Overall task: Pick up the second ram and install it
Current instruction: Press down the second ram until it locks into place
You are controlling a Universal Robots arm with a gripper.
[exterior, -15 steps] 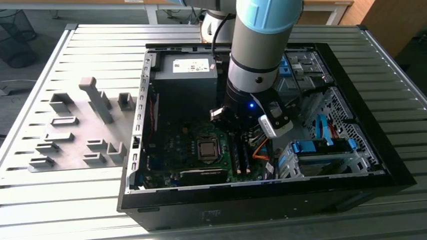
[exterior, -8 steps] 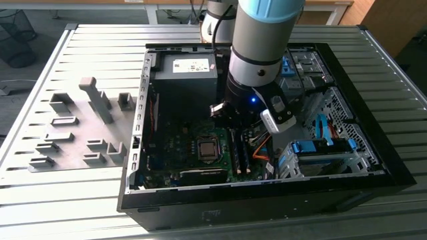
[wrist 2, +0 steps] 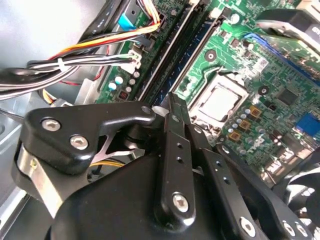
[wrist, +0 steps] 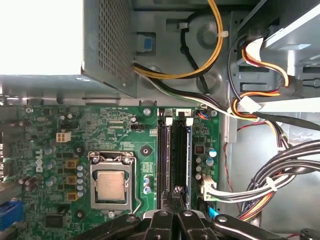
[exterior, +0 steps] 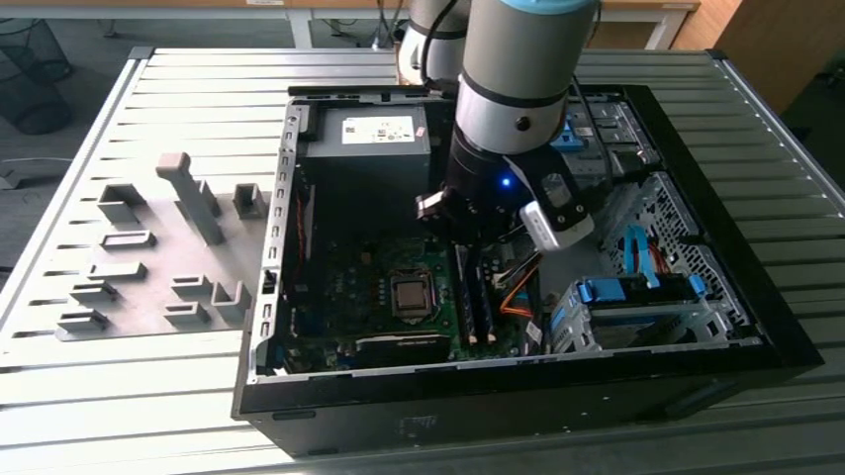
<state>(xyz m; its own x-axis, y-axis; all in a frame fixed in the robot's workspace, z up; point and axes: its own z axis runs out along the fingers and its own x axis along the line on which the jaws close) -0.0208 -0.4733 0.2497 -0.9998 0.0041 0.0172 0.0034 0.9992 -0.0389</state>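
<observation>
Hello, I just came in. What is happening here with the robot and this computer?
A single robot arm reaches down into an open computer case lying on a slatted metal table. Its claw sits directly over the memory slots beside the processor socket. Two memory sticks stand in the slots side by side; the second ram is right at the fingertips, which look closed together on its end. Grey holder blocks stand on the table at the exterior view's left.

The work surface is a slatted grey metal table (exterior: 185, 386). Beyond its far edge lies a grey floor (exterior: 79, 69). A dark wire wastebasket (exterior: 34, 74) stands at the exterior view's far left. Light wooden furniture (exterior: 739, 45) occupies the far right.
</observation>
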